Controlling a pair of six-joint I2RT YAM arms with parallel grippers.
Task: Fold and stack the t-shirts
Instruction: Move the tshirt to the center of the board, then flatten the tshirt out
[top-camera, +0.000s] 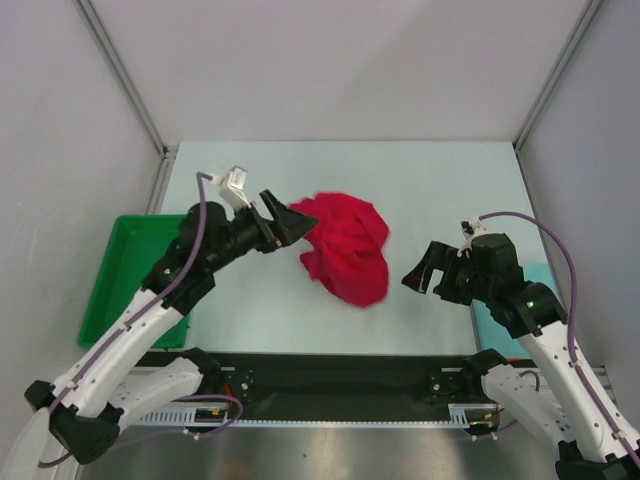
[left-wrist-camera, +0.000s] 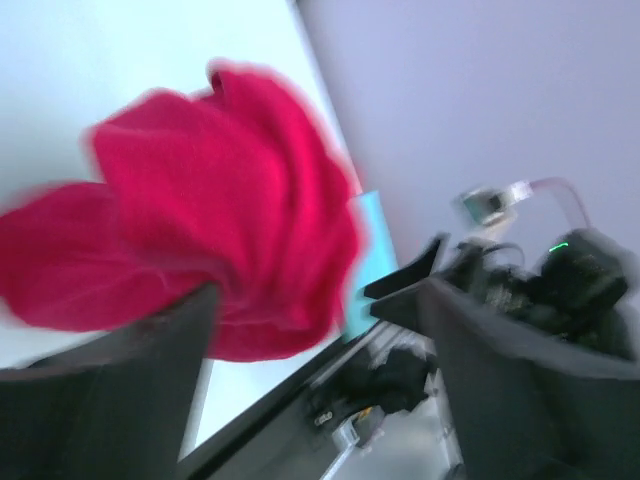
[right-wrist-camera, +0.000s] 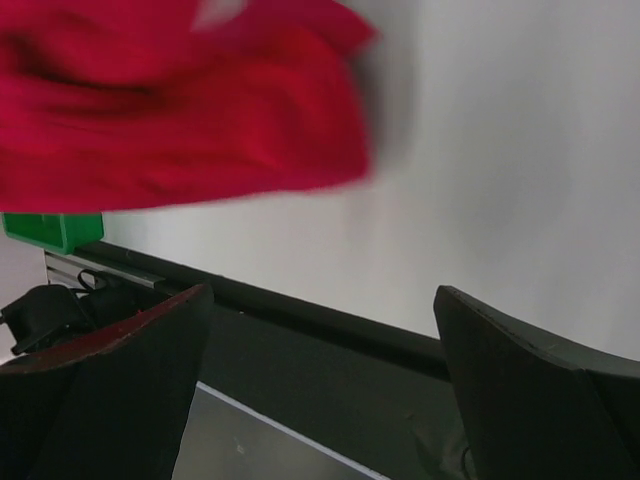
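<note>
**A:** How much room is there to move?

**B:** The pale surface (top-camera: 440, 190) is boxed in by plain walls (top-camera: 330, 60) at the back and on both sides. A metal post (top-camera: 125, 75) runs down to the back left corner, and another to the back right. A black rail (top-camera: 330, 372) lies along the near edge, between the two arm bases. The back strip of the surface is bare, and so is the gap between the red heap and the right arm.

**A:** Anything standing in the way?

**B:** A green tray (top-camera: 115, 275) sits at the left edge, and the left arm reaches across its right side. On the far right, the right arm covers the near part of that edge.

**A:** And the shirts?

**B:** The red shirt (top-camera: 345, 248) is falling above the middle of the surface, a little to the left. It is a crumpled heap of rounded folds, not flat, broad at the back and narrowing toward the near right. The teal shirt (left-wrist-camera: 365, 250) is at the right edge, largely hidden under the right arm from above. Only a flat, pale strip of it shows.

**A:** The claws?

**B:** The left claw (top-camera: 292, 225) is at the heap's left edge with its fingers apart. Its wrist view shows the cloth beyond the tips and nothing between them. That view is blurred, so I cannot tell whether a tip touches the cloth. The right claw (top-camera: 420, 268) hangs just right of the heap, clear of it, spread wide and holding nothing.
</note>
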